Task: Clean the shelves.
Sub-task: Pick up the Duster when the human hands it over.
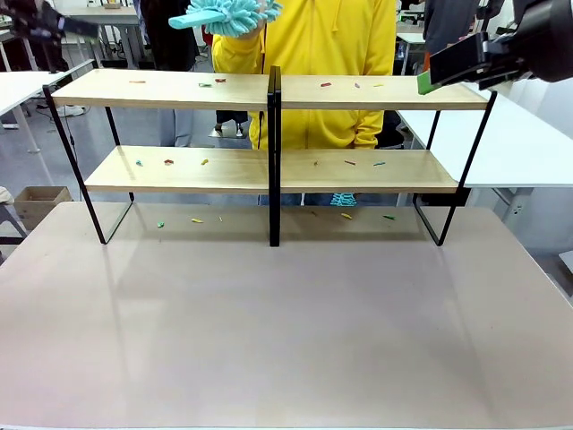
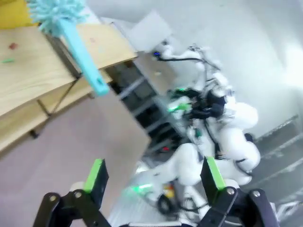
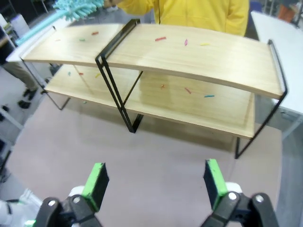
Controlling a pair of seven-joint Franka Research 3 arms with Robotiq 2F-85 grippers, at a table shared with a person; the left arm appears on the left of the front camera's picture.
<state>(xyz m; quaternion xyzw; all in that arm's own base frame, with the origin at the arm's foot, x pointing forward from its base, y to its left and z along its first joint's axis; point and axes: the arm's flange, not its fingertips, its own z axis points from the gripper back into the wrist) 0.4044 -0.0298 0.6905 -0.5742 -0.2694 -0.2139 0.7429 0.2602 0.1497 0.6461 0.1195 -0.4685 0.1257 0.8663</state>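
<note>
The left jaws and right jaws are seen spread wide, nothing held. The two-tier light-wood shelves [image 1: 179, 90] in a thin black frame are stood toward the far side of the pale pinkish worktop [image 1: 286, 322], strewn with small coloured scraps [image 1: 168, 162]. Beyond, a fluffy teal duster [image 1: 228, 13] is held up by a person in yellow [image 1: 331, 45].

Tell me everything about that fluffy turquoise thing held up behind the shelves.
It is a duster: a shaggy turquoise head on a flat handle of the same colour, plastic by its look. The person in yellow holds it by the head end, in the air above the shelves, handle pointing towards the robot's left. It touches no board.
</note>
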